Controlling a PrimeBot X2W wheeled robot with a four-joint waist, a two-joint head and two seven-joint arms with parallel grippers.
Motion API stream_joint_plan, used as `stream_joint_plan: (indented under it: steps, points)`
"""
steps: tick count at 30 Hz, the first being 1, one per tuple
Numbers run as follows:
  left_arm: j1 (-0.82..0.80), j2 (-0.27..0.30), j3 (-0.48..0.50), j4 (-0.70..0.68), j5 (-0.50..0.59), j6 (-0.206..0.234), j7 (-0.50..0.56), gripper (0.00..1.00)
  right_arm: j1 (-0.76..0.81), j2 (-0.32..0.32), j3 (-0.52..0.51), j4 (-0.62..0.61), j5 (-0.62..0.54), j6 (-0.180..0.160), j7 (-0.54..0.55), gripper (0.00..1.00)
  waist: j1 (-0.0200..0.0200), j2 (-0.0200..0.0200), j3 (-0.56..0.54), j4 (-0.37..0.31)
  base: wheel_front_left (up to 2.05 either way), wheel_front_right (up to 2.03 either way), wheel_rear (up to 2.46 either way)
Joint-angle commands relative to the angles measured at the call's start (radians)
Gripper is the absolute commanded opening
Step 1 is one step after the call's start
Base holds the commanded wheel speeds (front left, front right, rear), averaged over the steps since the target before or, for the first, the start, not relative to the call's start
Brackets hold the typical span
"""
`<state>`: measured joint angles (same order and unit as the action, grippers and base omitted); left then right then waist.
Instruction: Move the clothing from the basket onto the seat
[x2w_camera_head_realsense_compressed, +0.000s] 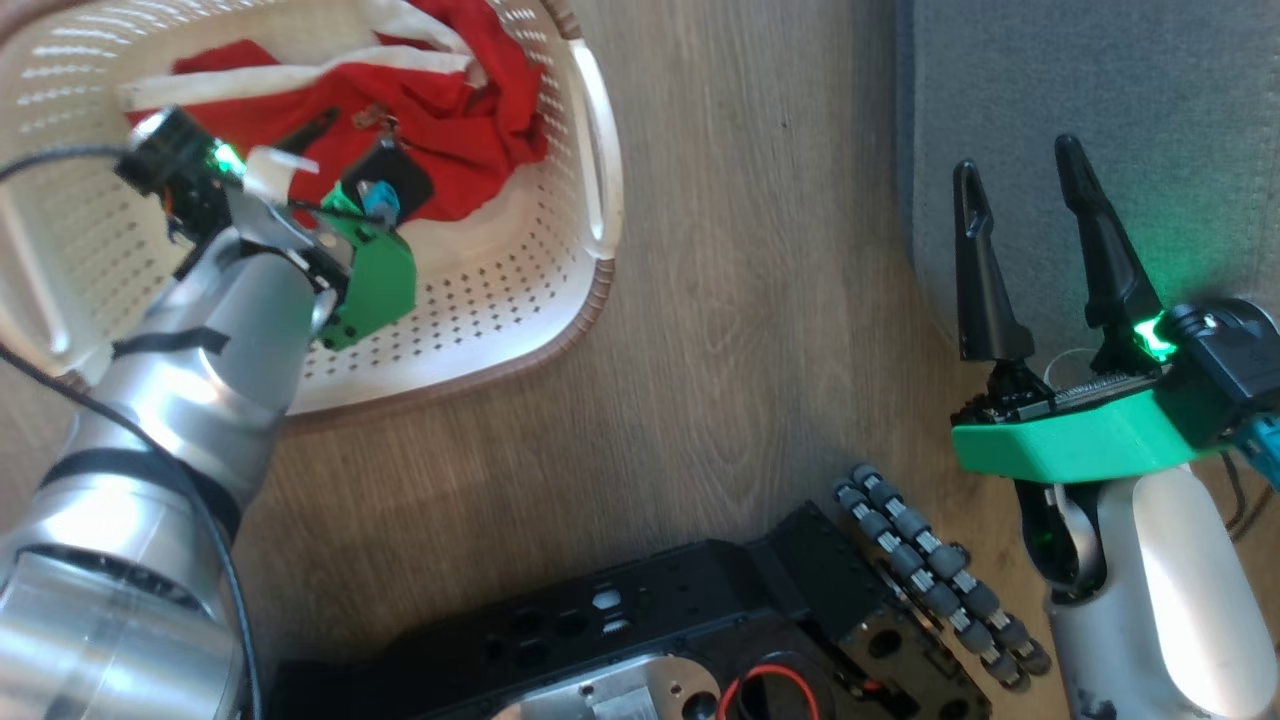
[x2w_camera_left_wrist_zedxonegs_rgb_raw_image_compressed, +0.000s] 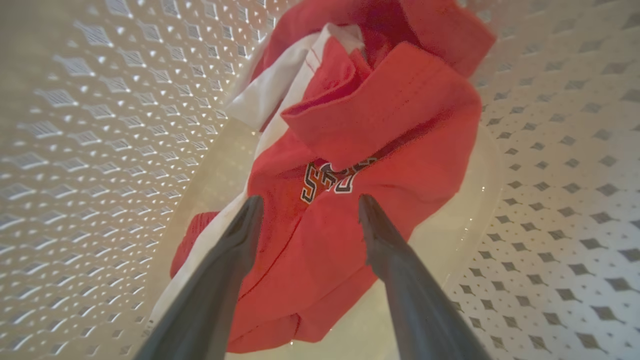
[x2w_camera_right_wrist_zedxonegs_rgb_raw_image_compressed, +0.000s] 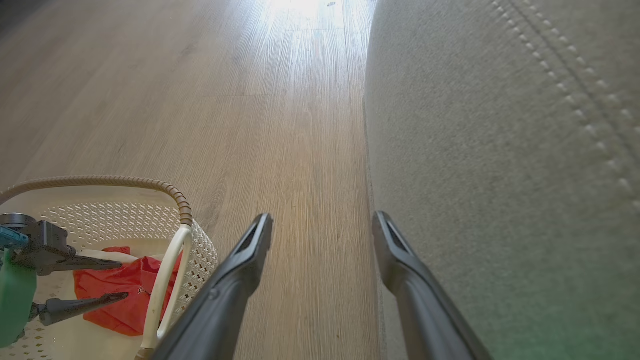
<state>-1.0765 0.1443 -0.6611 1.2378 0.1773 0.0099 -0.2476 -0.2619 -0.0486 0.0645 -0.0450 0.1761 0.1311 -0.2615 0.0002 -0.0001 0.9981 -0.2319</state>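
You've got left gripper (x2w_camera_left_wrist_zedxonegs_rgb_raw_image_compressed: 310, 200) spread wide inside the basket (x2w_camera_head_realsense_compressed: 500, 290), fingers over the red clothing (x2w_camera_head_realsense_compressed: 450, 140), contact unclear, and across the floor (x2w_camera_head_realsense_compressed: 750, 300) right gripper (x2w_camera_head_realsense_compressed: 1018, 158) wide, empty, at the seat (x2w_camera_head_realsense_compressed: 1100, 80) edge.

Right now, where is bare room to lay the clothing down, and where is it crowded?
Bare: the grey seat beyond the open right claw, and the wooden floor strip between the basket and the seat. Crowded: inside the basket, where the open left claw hangs over the red clothing, and the floor near the robot base.
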Motion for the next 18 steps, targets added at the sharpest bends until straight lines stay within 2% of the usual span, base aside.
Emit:
stream_joint_plan:
  steps: [1,6,13,18]
  points:
    - [0.009,0.023,0.003,0.011,0.004,-0.014,0.018,1.0,0.034,-0.002,0.002,-0.007,0.017,0.0,0.0,1.0,-0.0002,0.0001,0.03,-0.025,0.0,0.0,0.0]
    - [-0.039,0.03,0.017,0.04,-0.022,-0.032,0.084,1.0,0.06,-0.002,0.011,-0.023,0.018,0.0,0.0,1.0,-0.0002,0.0001,0.047,-0.03,0.0,0.0,0.0]
    - [-0.088,0.036,0.02,0.049,-0.04,-0.022,0.134,1.0,0.086,-0.002,0.008,-0.046,0.017,0.0,0.0,1.0,-0.0002,0.0001,0.069,-0.027,0.0,0.0,0.0]
    - [-0.101,0.041,0.012,0.052,-0.046,-0.038,0.205,1.0,0.107,-0.002,0.011,-0.068,0.009,0.0,0.0,1.0,-0.0002,0.0001,0.079,-0.026,0.0,0.0,0.0]
